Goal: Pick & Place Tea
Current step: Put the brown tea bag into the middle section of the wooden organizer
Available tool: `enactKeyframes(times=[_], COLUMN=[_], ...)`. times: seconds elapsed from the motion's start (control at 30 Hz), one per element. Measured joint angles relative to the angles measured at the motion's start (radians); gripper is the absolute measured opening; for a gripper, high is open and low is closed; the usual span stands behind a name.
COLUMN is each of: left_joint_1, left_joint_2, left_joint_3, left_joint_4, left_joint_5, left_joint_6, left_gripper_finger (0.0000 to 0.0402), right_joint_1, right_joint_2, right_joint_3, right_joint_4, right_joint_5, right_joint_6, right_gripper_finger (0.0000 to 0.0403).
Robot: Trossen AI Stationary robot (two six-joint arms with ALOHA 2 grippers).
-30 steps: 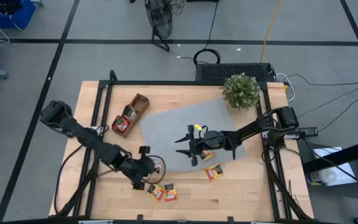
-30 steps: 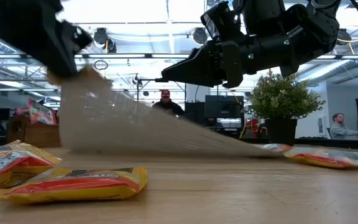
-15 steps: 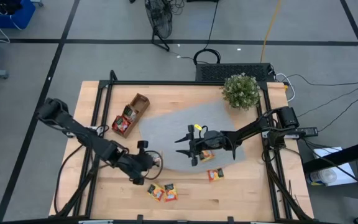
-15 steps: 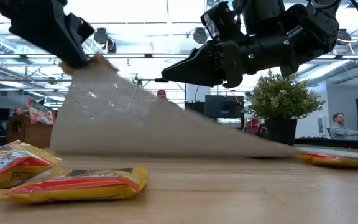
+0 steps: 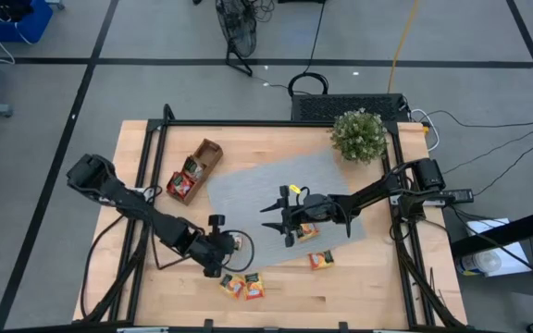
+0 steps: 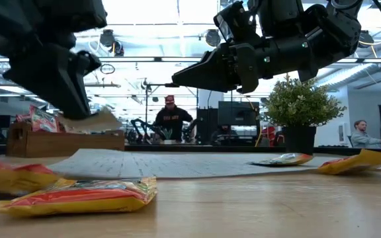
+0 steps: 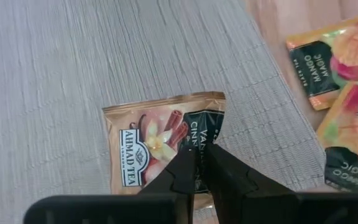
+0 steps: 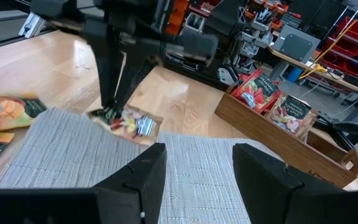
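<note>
My left gripper (image 5: 229, 248) hovers over the near-left corner of the grey woven mat (image 5: 276, 194), shut on a tan tea sachet (image 7: 157, 146). The low view shows this sachet (image 6: 94, 121) above the flat mat (image 6: 177, 164). My right gripper (image 5: 266, 217) hangs open and level above the mat's middle, touching nothing. Two orange sachets (image 5: 243, 286) lie on the wood near the front edge. Another (image 5: 320, 261) lies by the mat's near edge, and one (image 5: 309, 231) lies on the mat under the right arm. My left gripper pinches the tan sachet at its near edge, on the dark printed half (image 7: 197, 134), between its two fingertips. The fingers slant down from the table's left. The sachet sticks out beyond the tips, nearly level and lifted clear of the mat.
A brown wooden tray (image 5: 195, 171) holding red sachets stands at the far left of the table. A potted plant (image 5: 358, 135) stands at the far right corner. Black frame rails run along both table sides. People are in the room beyond.
The mat's near-left corner, which hung raised at my left gripper, has dropped and the mat now lies flat. My left gripper has come down toward the mat and still carries the tan sachet. My right gripper has kept still.
</note>
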Motion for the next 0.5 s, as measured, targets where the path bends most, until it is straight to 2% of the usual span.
enactKeyframes(times=[0.2,0.37,0.5], left_joint_1=[0.004,0.006,0.010], left_joint_2=[0.056,0.062,0.043], left_joint_3=[0.000,0.000,0.002], left_joint_4=[0.014,0.011,0.007], left_joint_5=[0.020,-0.013,-0.032], left_joint_6=[-0.014,0.027,0.045], left_gripper_finger=[0.0045,0.0007,0.0005], right_joint_1=[0.000,0.000,0.000], right_joint_2=[0.000,0.000,0.000], right_joint_3=[0.000,0.000,0.000], right_joint_4=[0.000,0.000,0.000], right_joint_5=[0.000,0.000,0.000], right_joint_6=[0.000,0.004,0.004], right_gripper_finger=[0.0171,0.0171,0.0171])
